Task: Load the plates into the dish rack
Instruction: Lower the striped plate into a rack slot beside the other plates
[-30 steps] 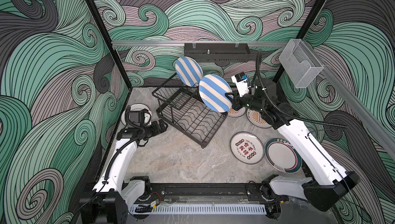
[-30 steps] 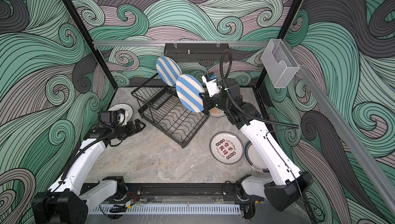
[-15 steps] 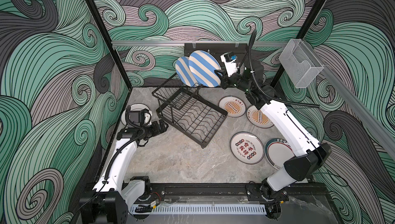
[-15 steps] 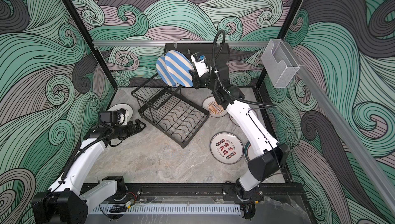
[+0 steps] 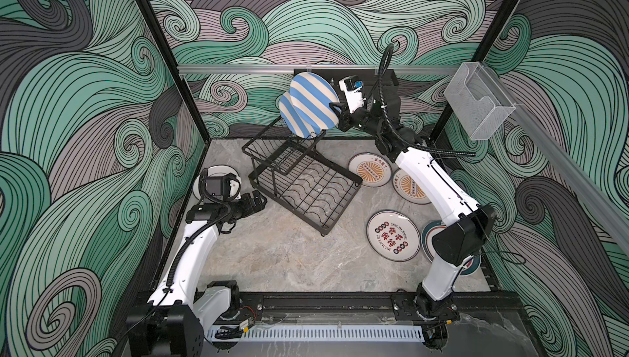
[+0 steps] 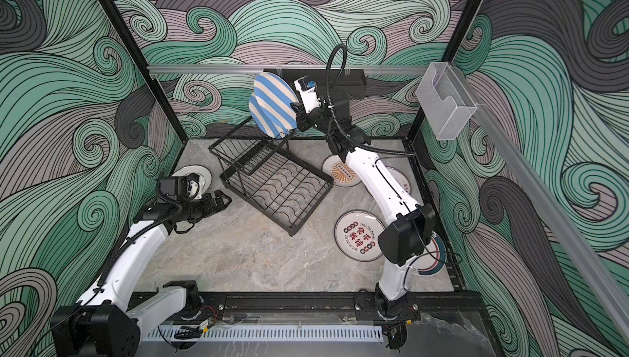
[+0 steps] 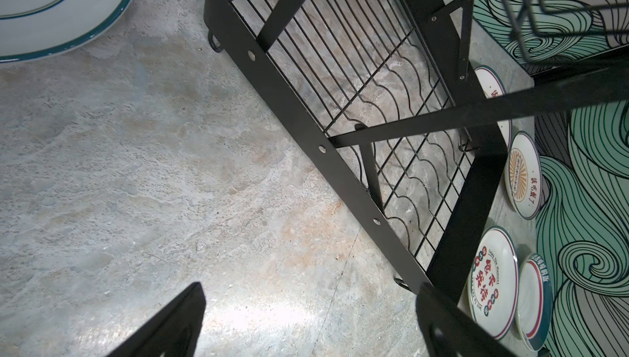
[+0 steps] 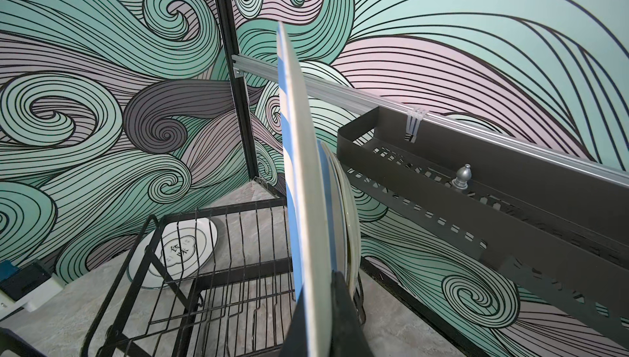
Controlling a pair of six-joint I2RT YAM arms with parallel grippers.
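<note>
Top views: one rack, seven plates in sight, one going in on edge.
The dish rack [image 5: 286, 203] sits askew at centre. The right gripper [image 5: 336, 117] pinches a striped plate [image 5: 313, 100] by its rim, upright, probably to slot beside its striped twin [image 5: 287, 118] standing there. Five flat plates [image 5: 393, 236] wait on the table [image 5: 272, 263]. The left gripper [image 5: 261, 199] hovers spread, empty.

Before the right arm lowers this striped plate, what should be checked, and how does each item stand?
1. Right gripper shut on the rim of the held striped plate: ok.
2. That plate upright, edge-on in the right wrist view: ok.
3. Gap to the racked striped plate beside it: cannot tell; they overlap in both top views.
4. Plate lined up with a dish rack slot: cannot tell.
5. Left gripper open, apart from the rack: ok.
</note>
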